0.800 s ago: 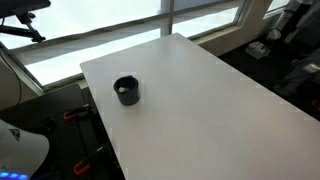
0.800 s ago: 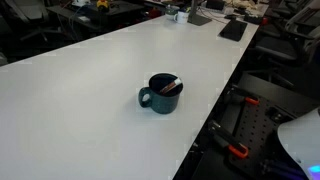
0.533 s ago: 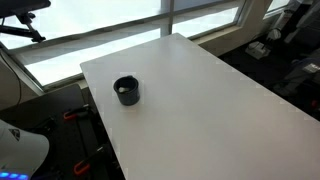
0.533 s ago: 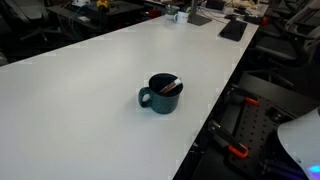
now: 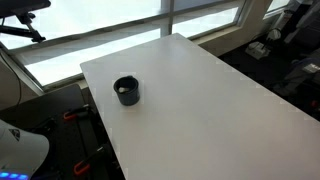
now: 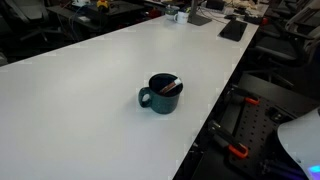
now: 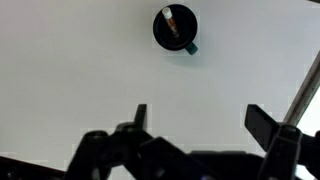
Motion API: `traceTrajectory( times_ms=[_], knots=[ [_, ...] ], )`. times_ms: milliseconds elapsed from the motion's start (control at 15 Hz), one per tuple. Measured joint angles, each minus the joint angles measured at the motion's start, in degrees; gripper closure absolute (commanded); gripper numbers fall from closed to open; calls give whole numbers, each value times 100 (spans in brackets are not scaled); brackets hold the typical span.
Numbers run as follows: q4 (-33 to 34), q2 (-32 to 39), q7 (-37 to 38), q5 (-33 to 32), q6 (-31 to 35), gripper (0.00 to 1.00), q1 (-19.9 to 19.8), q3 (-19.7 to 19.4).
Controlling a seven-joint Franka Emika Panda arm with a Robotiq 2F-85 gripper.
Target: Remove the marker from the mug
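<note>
Your hand (image 7: pixel 198 115) was wide open, far from the mug (image 7: pixel 161 36) on the tabletop (image 7: pixel 80 60). The marker (image 7: pixel 172 20) lay inside it. Coming down crooked, a finger could tip the mug.

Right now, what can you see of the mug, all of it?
The mug is small, squat and round, dark inside and out, with one loop handle. It stands upright on the white table, near an edge. The marker leans inside, resting against the rim. Nothing else touches it; the gripper is open, well clear.
</note>
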Motion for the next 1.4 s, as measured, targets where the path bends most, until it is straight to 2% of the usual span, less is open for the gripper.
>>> traceTrajectory(
  times_ms=[800,1400],
  knots=[
    [-156,1438,-637,129,-17,0,-15,-283],
    [-143,1823,-655,68,57,0,26,-229]
  ],
)
